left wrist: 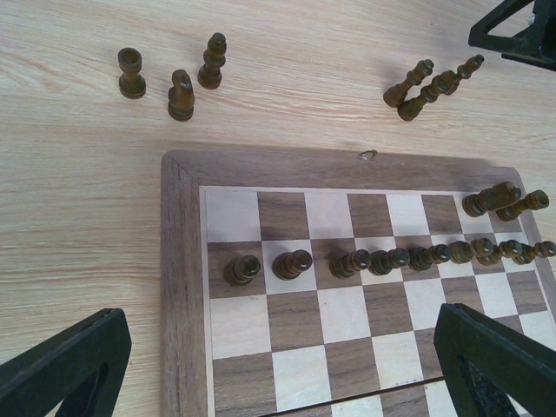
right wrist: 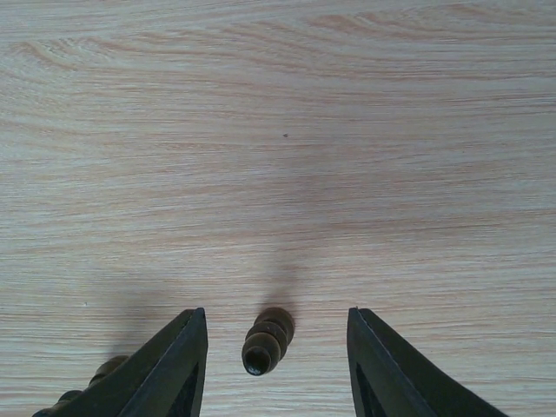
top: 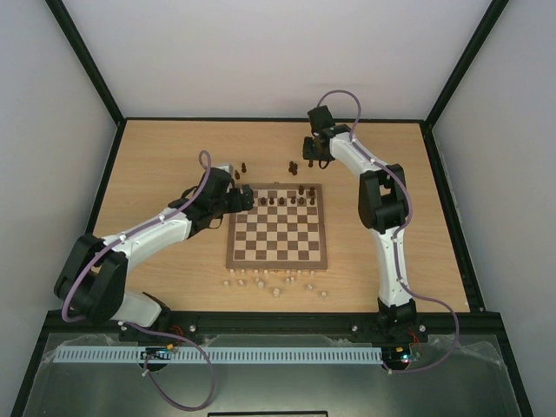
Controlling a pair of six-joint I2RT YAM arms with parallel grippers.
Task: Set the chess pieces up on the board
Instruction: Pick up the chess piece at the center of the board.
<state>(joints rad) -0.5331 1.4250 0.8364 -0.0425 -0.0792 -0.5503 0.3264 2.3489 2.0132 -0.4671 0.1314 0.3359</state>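
Lower centre, the right gripper (right wrist: 276, 317) stands with jaws parted around a dark chess piece (right wrist: 268, 340) on the table (right wrist: 278, 130), which touches neither finger; its type is unclear. A second dark piece (right wrist: 102, 372) is cut off lower left. The left gripper (left wrist: 280, 347) gapes wide over the board (left wrist: 182, 261).

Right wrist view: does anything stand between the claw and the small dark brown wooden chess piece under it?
Nothing visible does. The small dark brown wooden chess piece is in the gap of the open right claw, with bare light wooden table on both sides. A second dark piece sits outside one finger.
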